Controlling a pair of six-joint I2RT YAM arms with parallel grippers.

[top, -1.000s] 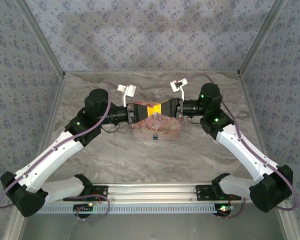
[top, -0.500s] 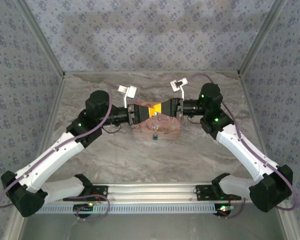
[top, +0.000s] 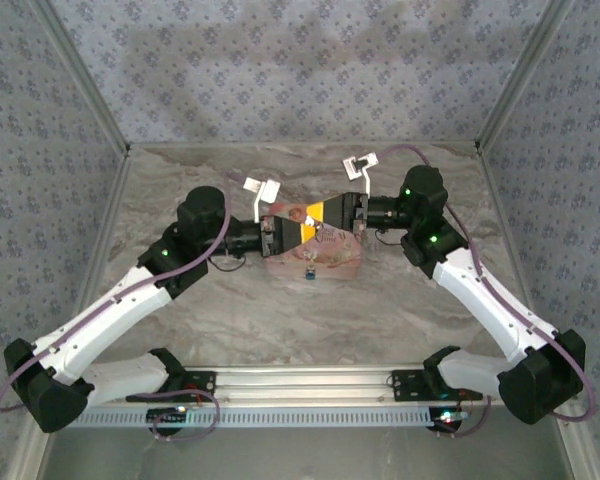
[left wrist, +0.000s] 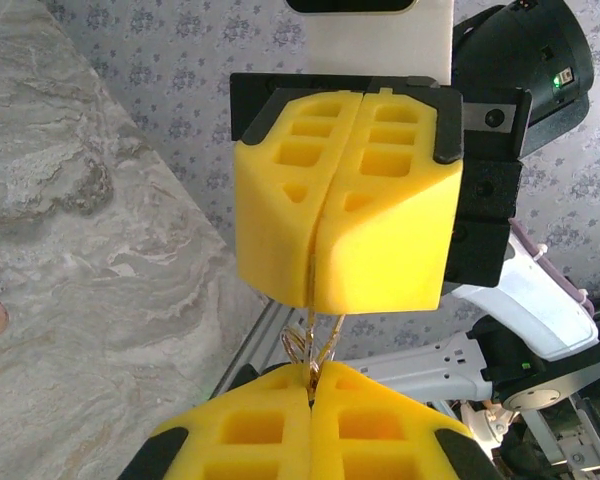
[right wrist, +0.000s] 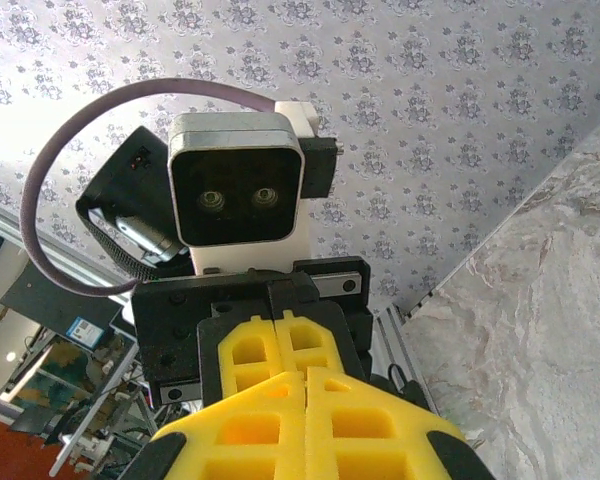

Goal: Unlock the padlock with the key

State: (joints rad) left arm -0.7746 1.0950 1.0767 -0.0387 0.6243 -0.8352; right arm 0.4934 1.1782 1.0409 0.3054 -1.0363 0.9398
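My two grippers meet tip to tip above the pink box (top: pixel 332 258). The left gripper (left wrist: pixel 313 378) is shut, and thin golden-silver metal, the key (left wrist: pixel 316 342) with its wire ring, sticks out of its seam. That metal runs up into the shut seam of the right gripper (left wrist: pixel 314 296), so both hold it. From above, the left gripper (top: pixel 294 228) and right gripper (top: pixel 314 212) touch over the box's far edge. The tiny blue padlock (top: pixel 308 270) lies at the box's near edge, apart from both grippers.
The marble table (top: pixel 380 300) lies around the box. Patterned walls (top: pixel 300 70) close the back and sides. A metal rail (top: pixel 310 380) with the arm bases runs along the near edge. The left wrist camera (right wrist: pixel 238 190) faces the right wrist view.
The left arm has swung a little nearer and lower, tilting its gripper. The meeting point of the pads has shifted, and more of the right gripper's yellow pad shows from above.
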